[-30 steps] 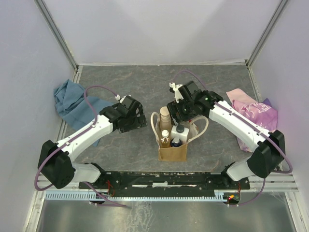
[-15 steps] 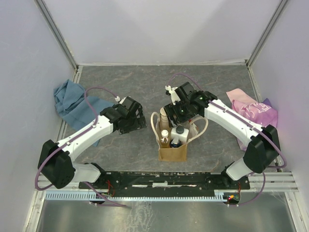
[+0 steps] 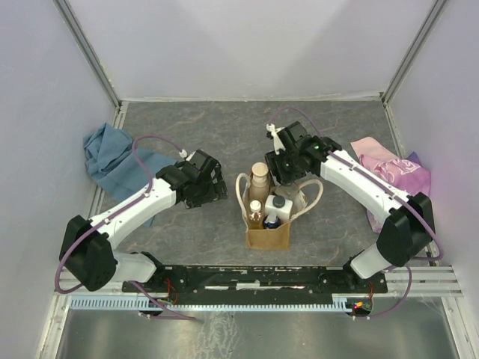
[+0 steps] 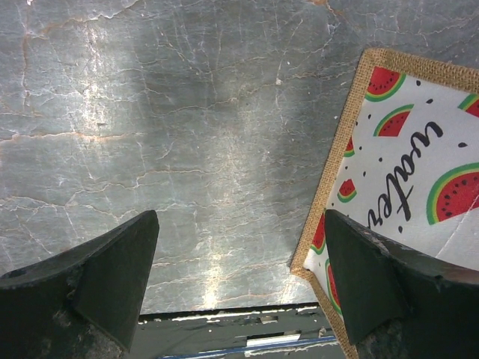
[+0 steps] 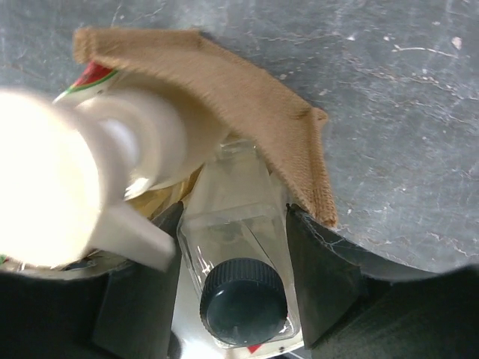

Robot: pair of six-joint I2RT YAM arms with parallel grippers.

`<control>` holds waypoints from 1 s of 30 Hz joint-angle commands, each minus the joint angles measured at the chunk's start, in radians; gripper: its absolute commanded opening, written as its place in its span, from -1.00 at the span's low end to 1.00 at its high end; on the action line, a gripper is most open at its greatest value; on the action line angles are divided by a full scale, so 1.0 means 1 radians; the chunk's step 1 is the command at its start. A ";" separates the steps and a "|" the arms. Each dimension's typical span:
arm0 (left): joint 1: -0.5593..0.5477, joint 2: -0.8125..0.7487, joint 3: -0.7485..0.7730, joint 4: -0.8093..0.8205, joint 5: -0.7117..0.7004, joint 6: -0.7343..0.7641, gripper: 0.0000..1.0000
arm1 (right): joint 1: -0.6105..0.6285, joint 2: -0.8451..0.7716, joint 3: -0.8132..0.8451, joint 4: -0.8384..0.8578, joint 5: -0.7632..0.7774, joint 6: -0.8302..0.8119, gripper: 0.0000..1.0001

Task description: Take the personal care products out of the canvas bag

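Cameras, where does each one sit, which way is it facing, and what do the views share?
Top external: above and behind the bases, looking down on the table; left arm and right arm show, the bag between them.
Left wrist: on the left arm, looking down at table and the bag's watermelon side; open left gripper at the bottom.
Right wrist: on the right arm, looking down into the bag; right gripper flanks a dark-capped bottle.
Shared: the bag, in all three.
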 commanded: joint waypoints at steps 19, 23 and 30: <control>-0.023 -0.258 0.059 0.071 -0.011 -0.013 0.87 | -0.070 -0.028 -0.015 -0.149 -0.034 -0.087 0.19; -0.023 -0.248 0.138 0.001 -0.039 0.015 0.87 | -0.071 -0.048 0.003 -0.140 -0.018 -0.078 -0.12; -0.023 -0.224 0.153 -0.022 -0.026 0.017 0.86 | -0.071 -0.075 0.097 -0.133 -0.018 -0.037 -0.22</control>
